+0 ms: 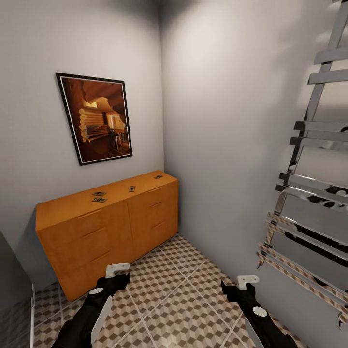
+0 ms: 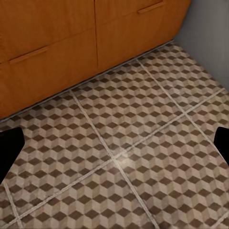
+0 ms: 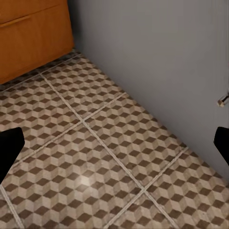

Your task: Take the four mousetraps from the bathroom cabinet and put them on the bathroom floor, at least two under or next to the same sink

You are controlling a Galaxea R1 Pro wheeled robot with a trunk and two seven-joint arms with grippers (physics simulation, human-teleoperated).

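Both arms extended forward and low at the bottom of the head view, black-sleeved with white wrist plates. Left gripper (image 1: 117, 270) at lower left, angled slightly inward; right gripper (image 1: 247, 280) at lower right, angled likewise. Held well apart from each other, at about the same height. In each wrist view, dark fingers (image 2: 9, 148) (image 3: 8, 148) at opposite edges of the frame, spread wide with nothing between them. Carrying nothing, touching nothing.
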